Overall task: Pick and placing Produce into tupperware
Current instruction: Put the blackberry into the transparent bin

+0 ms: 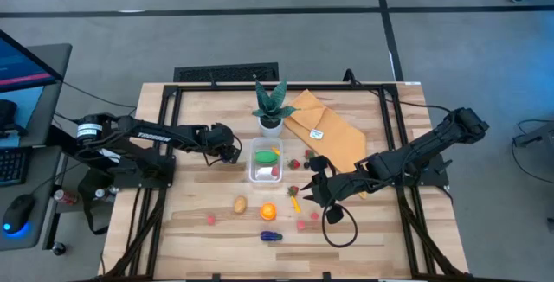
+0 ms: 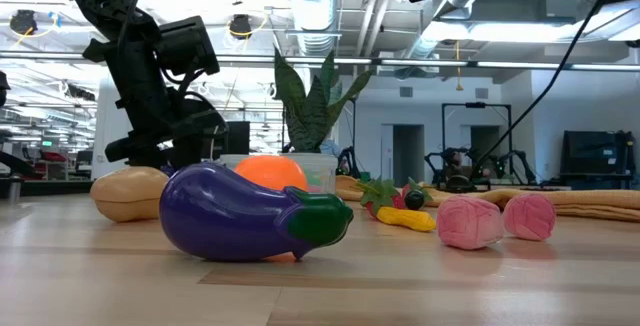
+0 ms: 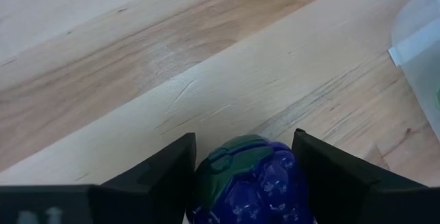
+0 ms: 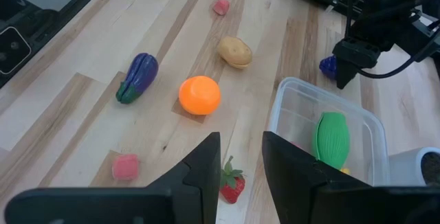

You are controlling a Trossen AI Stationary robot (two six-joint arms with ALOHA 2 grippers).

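Wooden bench (image 1: 190, 221) carried scattered produce; left tool (image 1: 232, 150) was clamped on a purple berry (image 3: 251, 183) beside the tupperware (image 1: 256, 175), right tool (image 1: 305, 192) nearly closed, empty, over a strawberry (image 4: 232, 184).

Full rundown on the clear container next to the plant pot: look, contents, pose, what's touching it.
The container is a small rectangular tub of clear, whitish plastic with rounded corners and no lid. It sits upright and flat on the wooden table, just in front of the white plant pot. Inside lies a green ribbed vegetable, with a small red piece at the other end. The left tool is beside its left wall with a purple fruit between its fingers. Nothing grips the tub.
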